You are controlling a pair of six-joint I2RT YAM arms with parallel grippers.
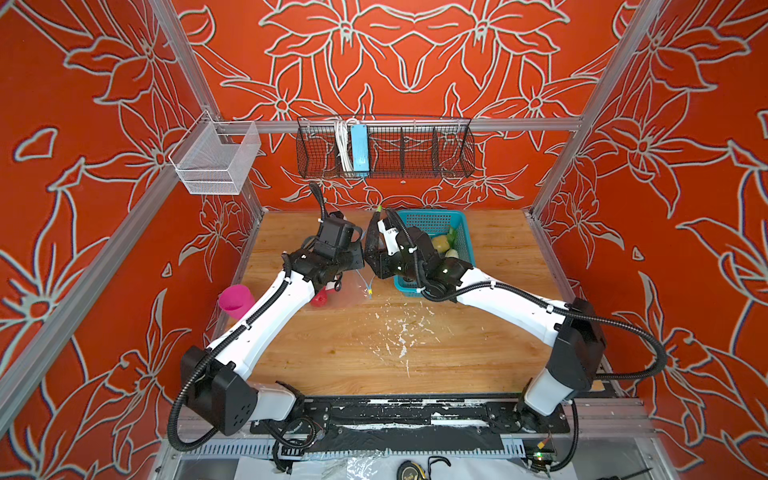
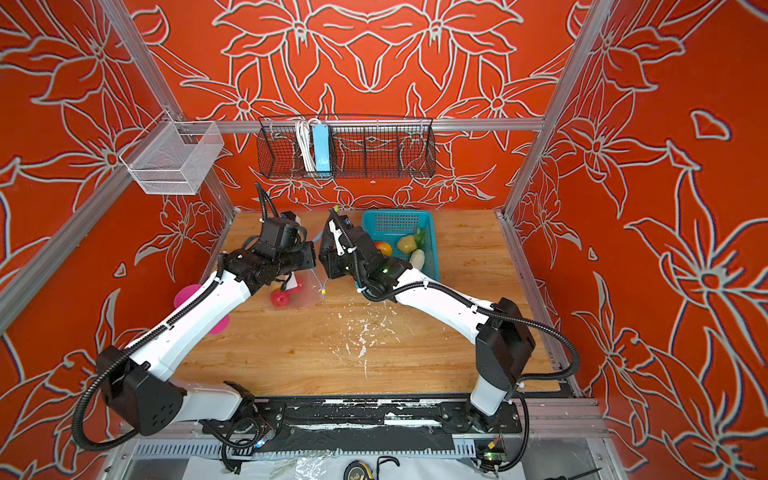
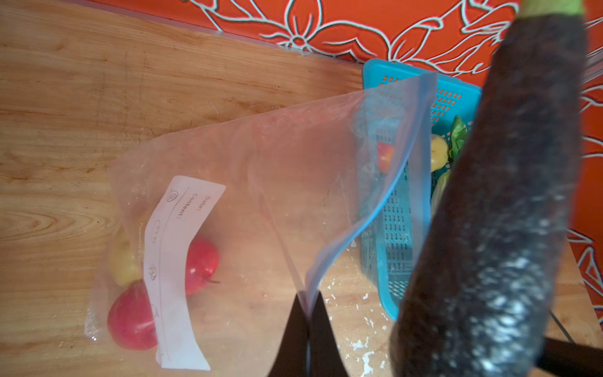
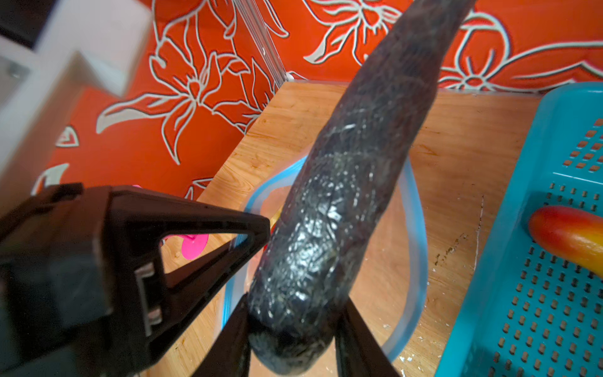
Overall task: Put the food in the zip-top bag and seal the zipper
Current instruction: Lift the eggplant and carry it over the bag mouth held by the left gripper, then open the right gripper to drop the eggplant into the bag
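Currently the right gripper (image 4: 295,303) grasps the eggplant (image 4: 342,196) by its blunt end, with one jaw on each side. The rest of the eggplant runs out beyond the jaws to its green cap (image 1: 379,208). Just past these jaws the zipper (image 4: 419,248) forms an open loop behind the eggplant. You cannot tell whether the blunt end has crossed that loop.

Beside it, the left gripper (image 3: 306,313) is clenched on the rim of the zip-top bag (image 3: 261,163) and holds that lip raised. Farther from those jaws, red apples (image 3: 130,320) and a yellowish piece (image 3: 122,261) lie at the bag's bottom. Beyond the mouth stands the teal basket (image 3: 391,212), which holds a red-yellow fruit (image 4: 567,235).

Expect these faults:
- The film is pinched at one spot only, so a push from the eggplant could drag it out of the left jaws.
- The free lip is floppy and may fold across the opening.
- The grip sits on a rounded end, so the long eggplant may pivot or slip.

Both forearms converge over the wooden table (image 1: 415,353), with the wrists nearly touching. The left wrist pitches down toward the bag. The right wrist tips the eggplant upward.
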